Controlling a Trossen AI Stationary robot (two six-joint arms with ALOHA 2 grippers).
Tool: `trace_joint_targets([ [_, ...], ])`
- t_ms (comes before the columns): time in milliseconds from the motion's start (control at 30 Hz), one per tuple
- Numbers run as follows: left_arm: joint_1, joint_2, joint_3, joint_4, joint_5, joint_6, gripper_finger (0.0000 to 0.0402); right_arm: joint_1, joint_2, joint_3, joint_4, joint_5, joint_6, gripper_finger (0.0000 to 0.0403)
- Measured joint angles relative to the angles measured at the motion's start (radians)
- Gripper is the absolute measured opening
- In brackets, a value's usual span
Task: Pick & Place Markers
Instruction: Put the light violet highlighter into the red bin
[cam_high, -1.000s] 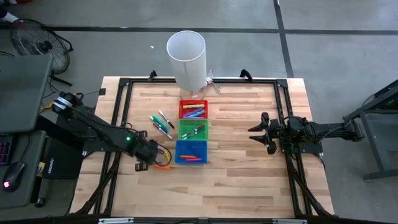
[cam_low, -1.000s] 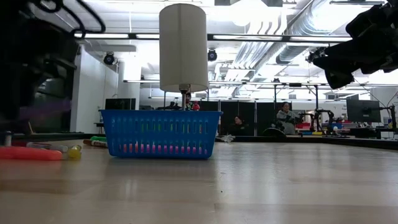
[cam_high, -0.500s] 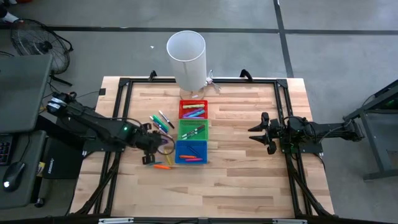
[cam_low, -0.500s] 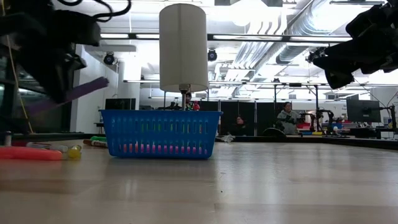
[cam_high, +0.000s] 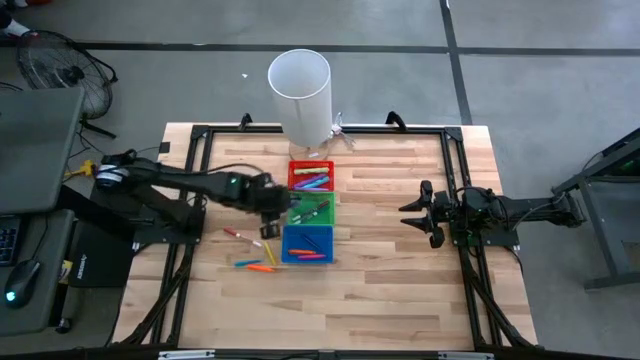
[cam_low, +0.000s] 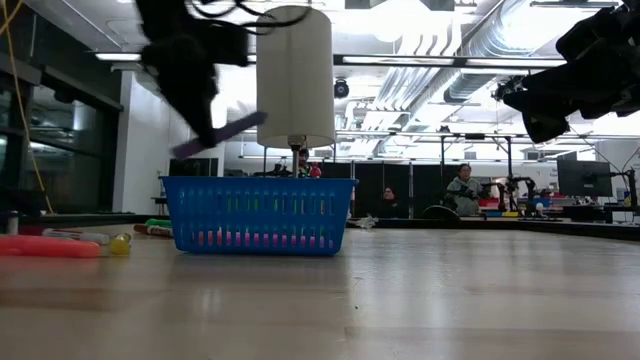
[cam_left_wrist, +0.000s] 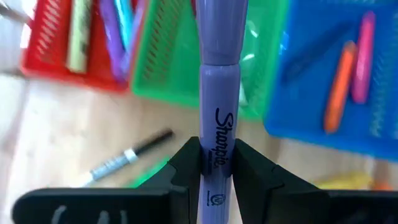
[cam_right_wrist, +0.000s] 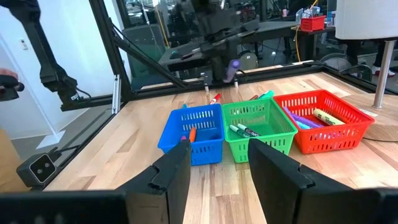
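Carrying one purple marker, the left gripper is hanging above the bench at the nine o'clock edge of the green bin, its fingers clenched on the marker's barrel. By my judgement the carry step is under way; the next move calls for centring over whichever bin is meant, not yet clear, lowering, then letting go.

Right gripper: waiting at three o'clock of the bins, well apart, fingers spread, grasping nothing.

Bins, three, touching in a row: red bin at twelve o'clock, green between, blue bin at six o'clock.

Markers in bins, approximate:
- red: about four, purple, yellow and blue among them
- green: about three, mostly green and dark
- blue: two plain, orange and pink; perhaps a dark third

Loose markers on the bench, at nine o'clock of the blue bin: about four, including an orange marker, with a red and a yellow one; exact count uncertain.

White cylinder: one, at twelve o'clock beyond the red bin.
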Motion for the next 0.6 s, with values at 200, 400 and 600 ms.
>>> trace_joint_targets([
  [200, 0.107, 0.158, 0.164, -0.015, 0.0, 0.11, 0.0068, 0.0, 0.0, 0.0, 0.0, 0.0, 0.0, 0.0149],
  [400, 0.189, 0.325, 0.346, -0.09, 0.0, 0.204, 0.0068, 0.0, 0.0, 0.0, 0.0, 0.0, 0.001, 0.0149],
  [600, 0.248, 0.462, 0.499, -0.164, -0.007, 0.288, 0.0068, 0.0, 0.0, 0.0, 0.0, 0.0, 0.001, 0.0149],
])
